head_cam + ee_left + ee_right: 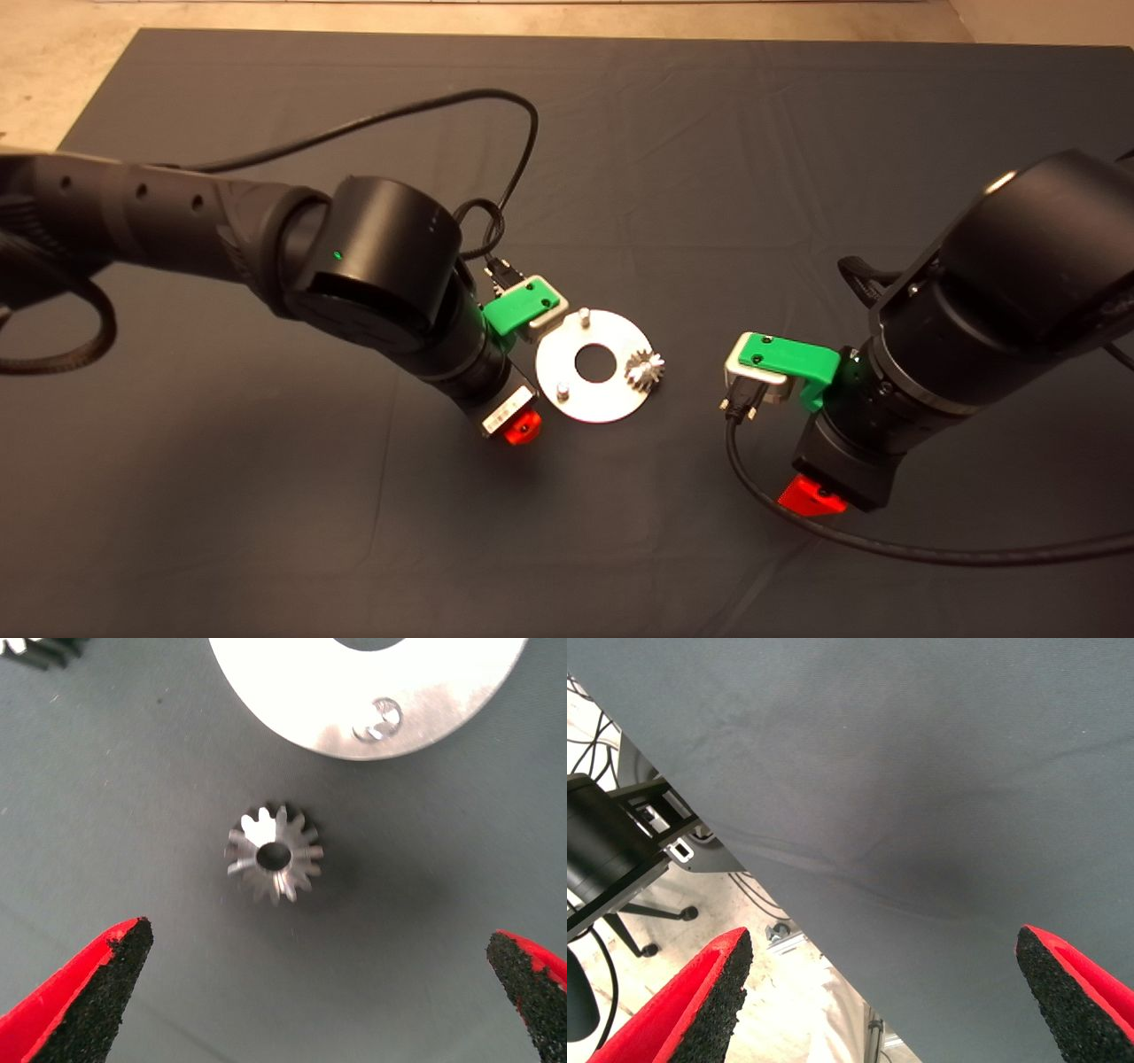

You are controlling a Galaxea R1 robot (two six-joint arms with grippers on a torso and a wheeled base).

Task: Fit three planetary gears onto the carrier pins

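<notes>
The shiny carrier disc (595, 390) lies mid-mat. Two bare carrier pins (584, 315) stand on it, and one pin (381, 719) shows in the left wrist view. One planetary gear (645, 368) sits on the disc's right rim; whatever is under it is hidden. My left gripper (314, 939) hovers open just left of the disc (292, 691), over a second gear (275, 855) that lies flat on the mat between its fingers. The left arm hides this gear in the head view. Part of a third gear (27, 647) shows nearby. My right gripper (881, 937) is open and holds nothing, right of the disc.
Black cables loop from both arms across the dark mat (620, 133). The right wrist view shows the mat's edge with pale floor, cables and a black stand (602, 850) beyond it.
</notes>
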